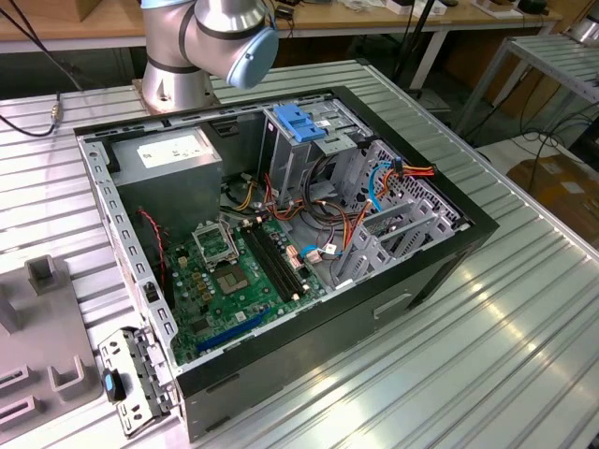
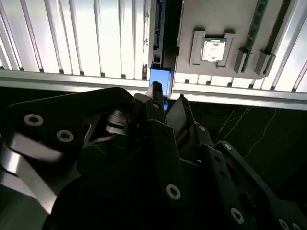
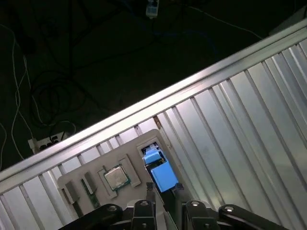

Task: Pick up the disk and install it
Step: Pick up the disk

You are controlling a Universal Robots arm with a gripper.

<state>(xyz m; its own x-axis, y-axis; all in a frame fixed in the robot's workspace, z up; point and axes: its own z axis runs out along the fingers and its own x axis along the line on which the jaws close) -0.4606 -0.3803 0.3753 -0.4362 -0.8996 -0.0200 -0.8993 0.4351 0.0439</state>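
Flat metal disk with blue plastic rails (image 3: 160, 175) (image 2: 160, 79) stands on edge in a slot of the grey plastic tray (image 3: 81, 176) (image 2: 211, 14), near the ribbed aluminium table's (image 3: 230, 124) edge. Black gripper (image 3: 163, 190) (image 2: 168, 98) is above its blue end. Not clamped.

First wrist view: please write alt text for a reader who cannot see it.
A black robot gripper is at the blue plastic end of the disk, which stands on edge in a flat grey holder tray. A square silver processor chip lies in the tray beside it, on a ribbed aluminium table.
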